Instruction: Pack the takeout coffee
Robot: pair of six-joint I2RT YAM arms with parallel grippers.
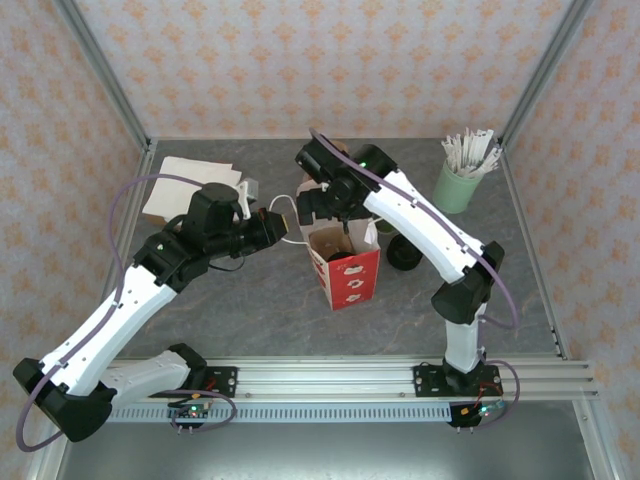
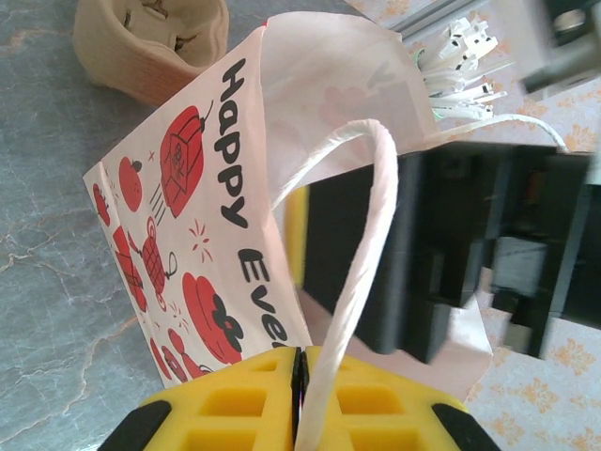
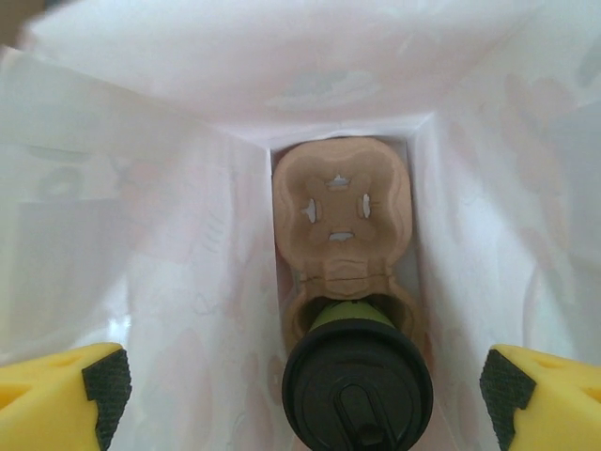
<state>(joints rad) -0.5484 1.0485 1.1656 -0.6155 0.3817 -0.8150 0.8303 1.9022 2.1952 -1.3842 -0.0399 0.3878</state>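
Inside bag (image 3: 141,235), cup (image 3: 357,385) sits in carrier (image 3: 341,202), right gripper (image 3: 304,390) jaws wide apart. Left gripper (image 2: 299,395) clamps handle (image 2: 362,244); withdraw right straight up, avoid walls.

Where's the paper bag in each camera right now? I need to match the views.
Top external: paper bag stands mid-table, between both arms.
Left wrist: its printed side at centre-left.
Right wrist: its white inner walls surround the frame.
Shared landmark: white sticks, upper right in top external and left wrist.
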